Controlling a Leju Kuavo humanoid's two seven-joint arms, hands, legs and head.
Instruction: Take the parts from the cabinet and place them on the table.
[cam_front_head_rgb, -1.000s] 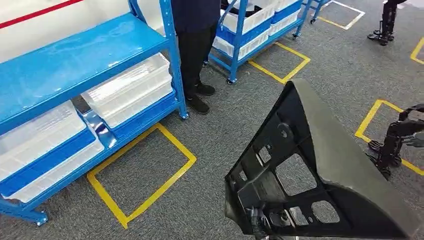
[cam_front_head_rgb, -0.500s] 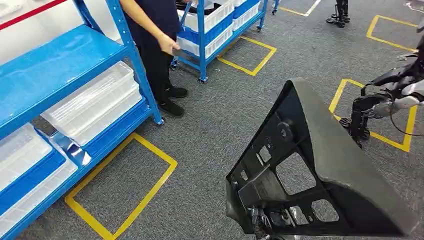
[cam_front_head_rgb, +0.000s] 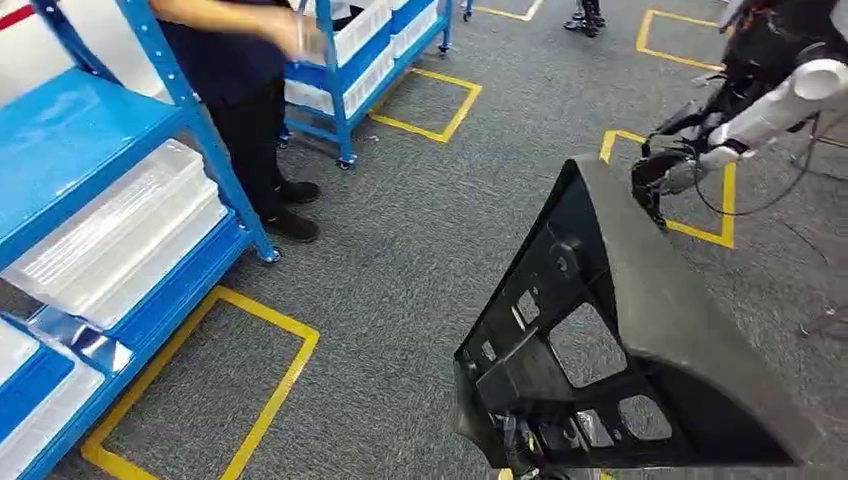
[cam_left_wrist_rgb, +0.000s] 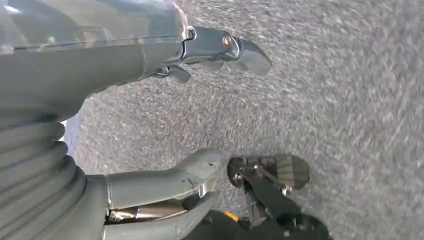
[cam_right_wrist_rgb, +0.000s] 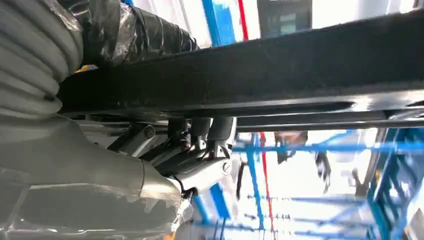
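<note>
Black part at 5 o'clock, clamped in right robot hand; left robot hand empty, fingers apart over grey carpet. Blue rack at 9 o'clock, person at 11.

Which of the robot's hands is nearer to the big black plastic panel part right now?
Right. The right hand has its fingers curled against the black plastic panel part, holding it. The left hand hangs open over the grey carpet, touching nothing.
</note>
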